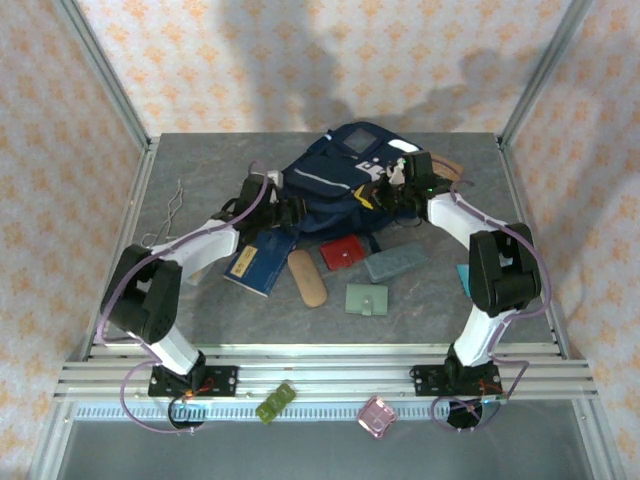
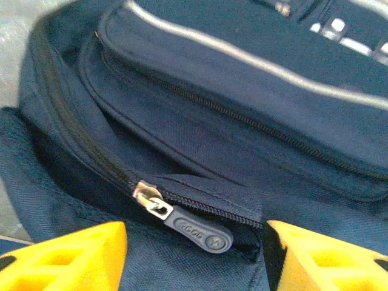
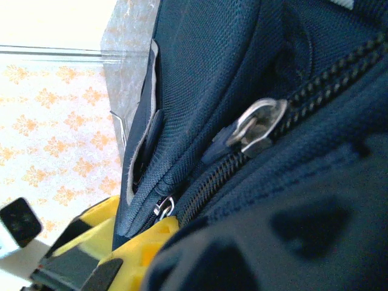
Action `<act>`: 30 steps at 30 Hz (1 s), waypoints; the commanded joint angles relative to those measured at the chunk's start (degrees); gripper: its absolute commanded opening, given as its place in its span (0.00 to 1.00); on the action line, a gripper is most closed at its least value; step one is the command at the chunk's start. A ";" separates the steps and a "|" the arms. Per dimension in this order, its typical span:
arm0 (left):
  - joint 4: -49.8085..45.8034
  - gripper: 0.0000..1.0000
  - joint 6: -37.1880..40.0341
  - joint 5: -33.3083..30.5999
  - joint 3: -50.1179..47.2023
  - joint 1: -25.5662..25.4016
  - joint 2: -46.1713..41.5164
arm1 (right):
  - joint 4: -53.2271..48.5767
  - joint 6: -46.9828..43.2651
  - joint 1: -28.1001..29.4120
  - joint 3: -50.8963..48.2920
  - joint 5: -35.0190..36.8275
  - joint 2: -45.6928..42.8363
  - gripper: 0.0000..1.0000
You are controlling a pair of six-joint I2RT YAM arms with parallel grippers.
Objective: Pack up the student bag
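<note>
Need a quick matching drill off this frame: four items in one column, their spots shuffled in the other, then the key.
Items
1. student bag
2. red pouch
3. pink item
4. zipper pull

Spots
A. on the front rail, nearer the right arm's base
B. between the yellow fingers of the open left pincer
C. back centre of the table
D. on the table just in front of the bag

Pairs: 1-C, 2-D, 3-A, 4-B

right fingers (image 3: 142, 248) (behind student bag (image 3: 230, 79))
</note>
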 commanded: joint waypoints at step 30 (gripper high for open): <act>-7.20 0.00 5.02 0.92 4.71 3.54 -1.91 | 2.47 -4.29 -0.86 -1.76 2.68 -0.99 0.00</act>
